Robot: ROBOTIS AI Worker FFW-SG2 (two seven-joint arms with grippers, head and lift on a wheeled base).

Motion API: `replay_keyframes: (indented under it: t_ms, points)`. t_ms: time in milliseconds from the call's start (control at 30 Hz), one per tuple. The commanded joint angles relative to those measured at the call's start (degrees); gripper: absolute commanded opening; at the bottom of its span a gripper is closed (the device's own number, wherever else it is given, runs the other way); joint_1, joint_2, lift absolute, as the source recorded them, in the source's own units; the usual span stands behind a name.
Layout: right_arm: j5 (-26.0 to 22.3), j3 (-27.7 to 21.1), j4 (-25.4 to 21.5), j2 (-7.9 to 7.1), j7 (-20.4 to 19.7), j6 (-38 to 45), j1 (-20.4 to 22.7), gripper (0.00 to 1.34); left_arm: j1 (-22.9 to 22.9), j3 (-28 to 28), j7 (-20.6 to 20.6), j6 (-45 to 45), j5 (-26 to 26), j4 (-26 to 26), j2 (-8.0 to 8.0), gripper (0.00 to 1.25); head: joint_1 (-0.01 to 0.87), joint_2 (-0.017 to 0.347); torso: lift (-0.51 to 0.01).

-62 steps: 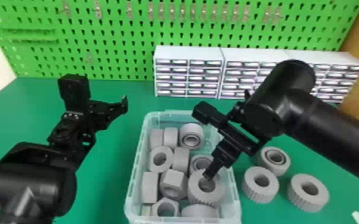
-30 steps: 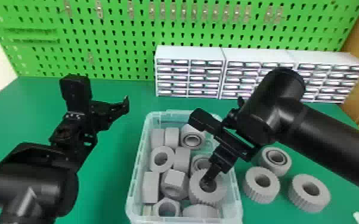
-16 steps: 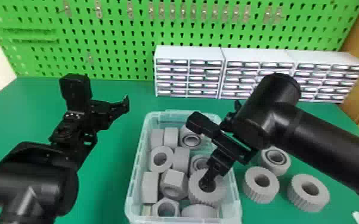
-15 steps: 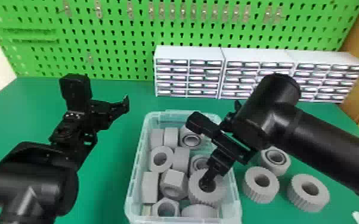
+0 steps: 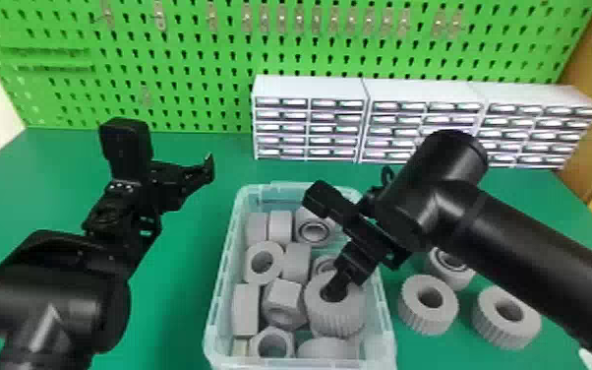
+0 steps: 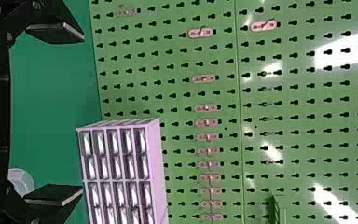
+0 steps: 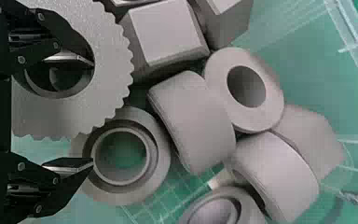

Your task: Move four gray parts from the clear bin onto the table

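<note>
My right gripper [image 5: 348,285] is low in the clear bin [image 5: 388,334] at the toothed gray part [image 5: 335,317]. In the right wrist view the right gripper [image 7: 92,112] stands open, one finger in the hole of the toothed part [image 7: 107,93], the other outside its rim, over a ringed gray part [image 7: 156,163]. Other gray parts, among them a round one [image 5: 264,262] and a hexagonal one [image 5: 285,302], crowd the bin. My left gripper [image 5: 179,172] is held over the table left of the bin; in the left wrist view this left gripper [image 6: 81,113] is open and holds nothing.
Two toothed parts [image 5: 428,305] [image 5: 509,317] and a ringed part [image 5: 450,268] lie on the green table [image 5: 187,295] right of the bin, beneath and beside the right arm. White drawer units [image 5: 310,118] stand behind, against a green pegboard [image 5: 201,59].
Compared with the oldest frame, the right gripper has come down and slightly left, so a finger now sits inside the toothed part's hole. The left arm has stayed where it was.
</note>
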Motion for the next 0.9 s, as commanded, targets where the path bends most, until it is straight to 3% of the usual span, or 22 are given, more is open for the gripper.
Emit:
replay_keyframes:
  t_ms: [0,133,300,500,867]
  points:
    - [1.17,-1.46,0.6,0.65,0.0,-0.23,0.66,0.81,-0.01,-0.03,0.0,0.0,0.0,0.0,0.0,1.11,0.686,0.026,-0.05]
    - [0.99,-1.55,0.69,0.82,0.0,-0.23,0.84,0.77,0.08,-0.03,0.0,0.0,0.0,0.0,0.0,1.11,0.686,0.026,-0.05]
    - [0.47,-1.37,0.69,0.82,0.0,0.12,0.84,0.6,0.08,-0.03,0.0,0.0,0.0,0.0,0.0,1.11,0.686,0.026,-0.05]
    - [0.91,-0.94,0.6,1.0,0.0,1.35,0.66,0.17,0.25,-0.03,0.0,0.0,0.09,0.0,0.0,1.11,0.686,0.026,-0.05]
    - [1.43,-1.2,0.16,0.82,0.0,1.62,0.66,0.16,0.34,-0.03,0.0,0.0,0.26,0.0,0.0,1.11,0.686,0.026,-0.05]
